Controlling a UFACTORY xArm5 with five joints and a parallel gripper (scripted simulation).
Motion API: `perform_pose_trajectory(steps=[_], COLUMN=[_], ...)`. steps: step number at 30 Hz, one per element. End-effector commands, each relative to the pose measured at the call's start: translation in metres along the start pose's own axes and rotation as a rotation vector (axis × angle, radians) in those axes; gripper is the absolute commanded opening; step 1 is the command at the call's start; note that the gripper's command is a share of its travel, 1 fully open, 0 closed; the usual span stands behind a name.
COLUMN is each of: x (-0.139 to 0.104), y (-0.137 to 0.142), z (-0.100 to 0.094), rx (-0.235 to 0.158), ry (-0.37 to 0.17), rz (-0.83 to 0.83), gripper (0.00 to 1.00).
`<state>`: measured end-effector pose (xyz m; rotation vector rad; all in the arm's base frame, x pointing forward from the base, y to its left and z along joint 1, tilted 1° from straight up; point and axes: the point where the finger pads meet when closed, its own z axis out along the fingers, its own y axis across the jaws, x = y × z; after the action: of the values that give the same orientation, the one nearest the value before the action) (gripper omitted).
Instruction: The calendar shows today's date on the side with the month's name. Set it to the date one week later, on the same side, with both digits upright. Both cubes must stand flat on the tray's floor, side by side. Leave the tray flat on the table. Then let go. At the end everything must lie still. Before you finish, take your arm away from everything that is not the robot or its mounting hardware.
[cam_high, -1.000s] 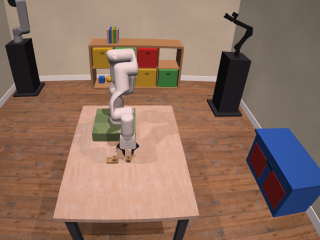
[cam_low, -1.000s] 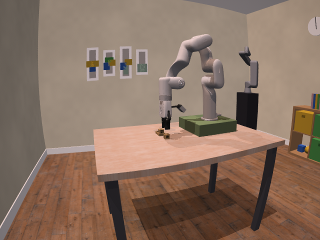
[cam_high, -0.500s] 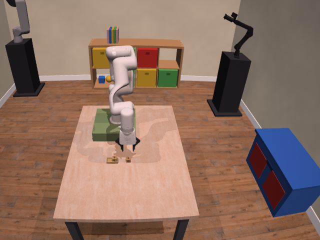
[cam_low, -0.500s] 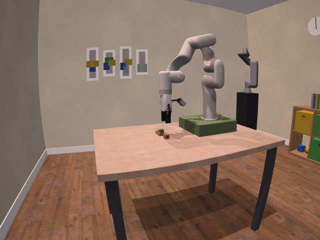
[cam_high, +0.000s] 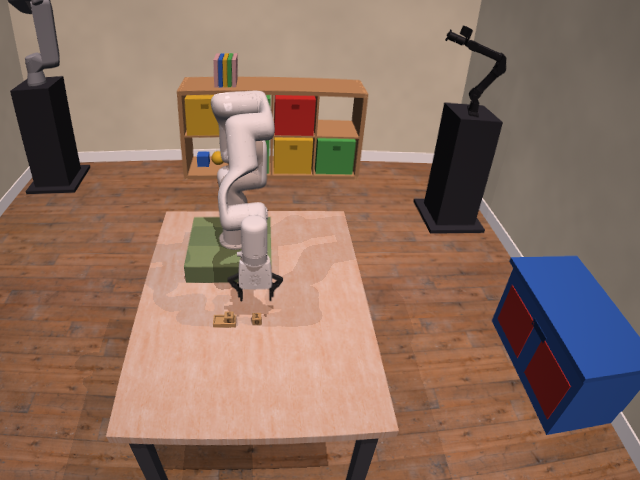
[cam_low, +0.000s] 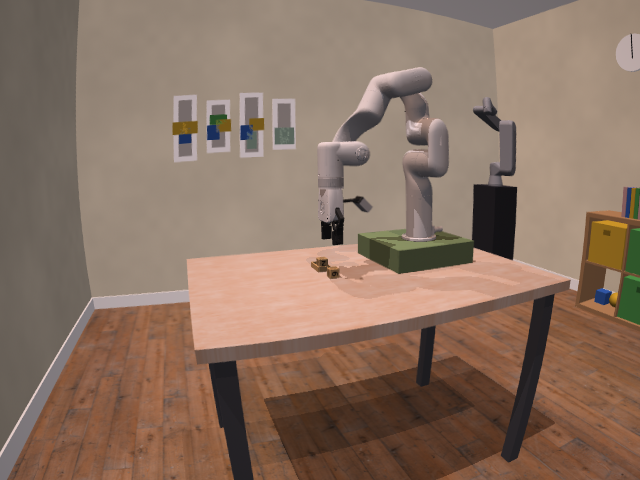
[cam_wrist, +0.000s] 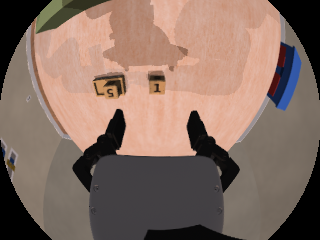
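Note:
A small wooden tray (cam_high: 220, 324) (cam_low: 314, 267) lies flat on the table with one digit cube (cam_high: 227, 316) (cam_low: 321, 262) (cam_wrist: 111, 90) in it. The second cube (cam_high: 256, 319) (cam_low: 333, 272) (cam_wrist: 156, 84) stands on the bare table just right of the tray, apart from it, and shows a "1" in the wrist view. My gripper (cam_high: 255, 297) (cam_low: 331, 238) (cam_wrist: 156, 117) is open and empty. It hangs a little above the table, over and slightly behind the loose cube.
The arm's green base block (cam_high: 204, 253) (cam_low: 413, 253) sits just behind the tray and cubes. The wooden table (cam_high: 248, 392) (cam_low: 289, 310) stretches forward to its front edge.

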<state>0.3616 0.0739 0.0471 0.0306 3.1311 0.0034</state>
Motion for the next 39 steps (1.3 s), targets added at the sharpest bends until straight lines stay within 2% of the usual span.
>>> perform_pose_trajectory(steps=[1, 11, 15, 25, 26, 29, 31, 39], x=[-0.0012, -0.0011, -0.0007, -0.0001, 0.0, 0.0, 0.0003, 0.0008], y=[0.0003, 0.0002, 0.0001, 0.0, -0.0001, -0.0001, -0.0002, -0.0003], z=[-0.001, -0.0003, 0.0012, 0.0035, 0.004, 0.0042, 0.0052, 0.0072], rx=[-0.001, -0.001, -0.001, -0.002, -0.002, -0.002, -0.002, -0.002], ry=[-0.003, -0.003, -0.003, -0.003, -0.003, -0.003, -0.003, -0.003], rz=[0.0, 0.091, 0.274, 0.575, 0.643, 0.657, 0.786, 1.049], gripper=[1.0, 1.0, 1.0, 1.0, 1.0, 1.0, 1.0, 1.0])
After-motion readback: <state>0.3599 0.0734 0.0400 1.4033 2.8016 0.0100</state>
